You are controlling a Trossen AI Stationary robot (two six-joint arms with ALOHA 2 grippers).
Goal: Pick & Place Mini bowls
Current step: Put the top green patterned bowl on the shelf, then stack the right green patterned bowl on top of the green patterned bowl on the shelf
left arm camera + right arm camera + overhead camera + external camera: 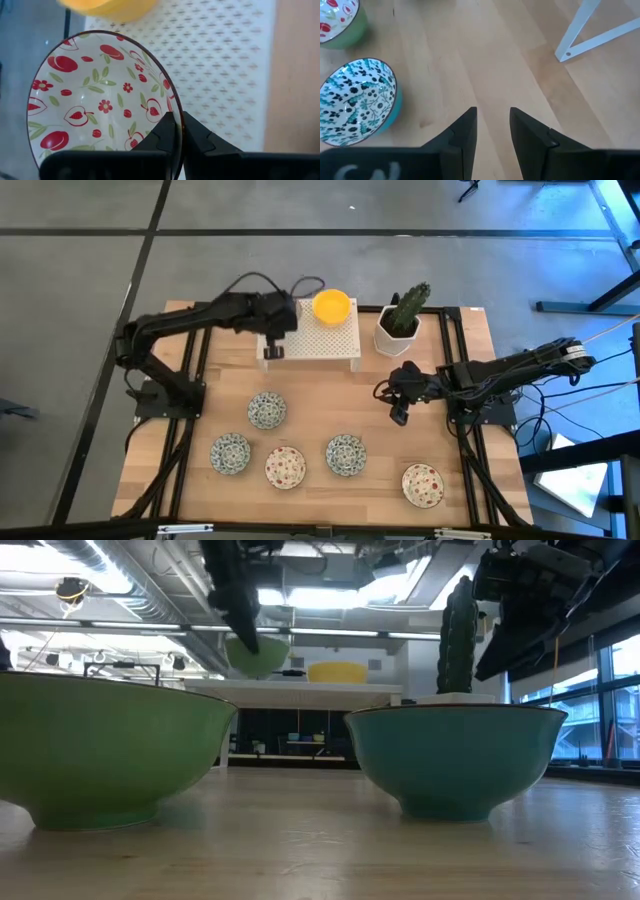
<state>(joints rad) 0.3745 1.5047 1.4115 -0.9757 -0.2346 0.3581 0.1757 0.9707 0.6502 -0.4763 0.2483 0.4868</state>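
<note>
My left gripper (178, 117) is shut on a mini bowl (95, 95), white inside with red strawberries and green outside, above the white perforated rack (320, 340). In the low view this bowl (258, 654) hangs above the rack's top. A yellow mini bowl (332, 306) sits on the rack's far part. On the table rest three green-blue patterned bowls (267, 410), (230, 452), (345, 454) and two red-speckled ones (285, 468), (422, 485). My right gripper (493, 112) is open, over bare wood right of most of these bowls (400, 408). My left gripper holds the strawberry bowl by its rim (169, 102), one finger inside the bowl and one outside its wall. The bowl is lifted clear above the rack and tilted, its inside facing the wrist camera.
A white pot with a cactus (402, 328) stands right of the rack. The rack's white leg (590, 30) shows beyond my right gripper. A green-blue bowl (357, 100) and a red-patterned bowl (337, 20) lie off to one side of it. Bare wood lies around my right gripper.
</note>
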